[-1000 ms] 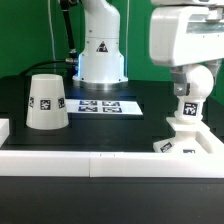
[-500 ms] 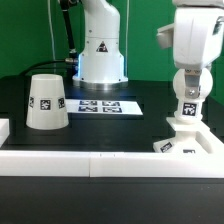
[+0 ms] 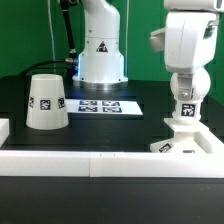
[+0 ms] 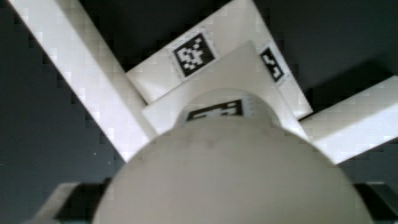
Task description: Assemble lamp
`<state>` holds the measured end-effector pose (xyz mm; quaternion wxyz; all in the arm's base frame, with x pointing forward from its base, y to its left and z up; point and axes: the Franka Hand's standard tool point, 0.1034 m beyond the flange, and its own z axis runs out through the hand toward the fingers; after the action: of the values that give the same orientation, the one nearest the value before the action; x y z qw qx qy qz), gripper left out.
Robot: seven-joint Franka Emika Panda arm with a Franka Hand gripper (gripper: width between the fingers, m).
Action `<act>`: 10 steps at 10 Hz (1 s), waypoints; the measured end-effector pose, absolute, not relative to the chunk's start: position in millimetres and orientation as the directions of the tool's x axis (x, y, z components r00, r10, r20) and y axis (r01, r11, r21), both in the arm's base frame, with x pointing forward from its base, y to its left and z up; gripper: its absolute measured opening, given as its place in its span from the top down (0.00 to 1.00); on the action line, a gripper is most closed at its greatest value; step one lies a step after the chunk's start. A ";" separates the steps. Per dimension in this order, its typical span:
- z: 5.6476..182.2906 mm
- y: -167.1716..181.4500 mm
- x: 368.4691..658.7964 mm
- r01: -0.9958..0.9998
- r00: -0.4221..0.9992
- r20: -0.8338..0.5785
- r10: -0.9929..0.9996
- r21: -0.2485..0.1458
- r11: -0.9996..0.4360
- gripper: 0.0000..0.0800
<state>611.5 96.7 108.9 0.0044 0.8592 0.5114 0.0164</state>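
Exterior view is showing the white robot hand with two fingers [image 3: 186, 98] hanging right over the round white plastic bulb on its stem [image 3: 186, 110]. The bulb is standing upright on the flat square white plastic base [image 3: 200, 139], at the exterior view's right, near the white wall [image 3: 100, 165] in front. So the step going on looks like fixing the bulb into the base.

The hand is sitting around the top of the bulb, but I cannot tell if its fingers are squeezing the bulb or staying a little open. In the wrist view the bulb is filling most of the picture, with the base right under it.

The white cup-shaped plastic shade [image 3: 45, 102] is sitting wide end down, well apart, at the exterior view's left, with the marker board [image 3: 108, 105] between.

Next, I think, the bulb is needing to sit tight in the base. Then the hand is needing to let go, rise and go over for the shade.
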 end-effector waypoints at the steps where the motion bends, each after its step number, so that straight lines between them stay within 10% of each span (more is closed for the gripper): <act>1: 108.9 94.5 612.1 0.877 0.480 0.025 0.877 0.025 -0.481 0.28; 10: 108.5 87.7 617.4 0.434 0.893 0.118 0.434 0.030 -0.900 0.28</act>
<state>617.4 87.7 108.5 0.0015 0.9729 0.2231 0.0608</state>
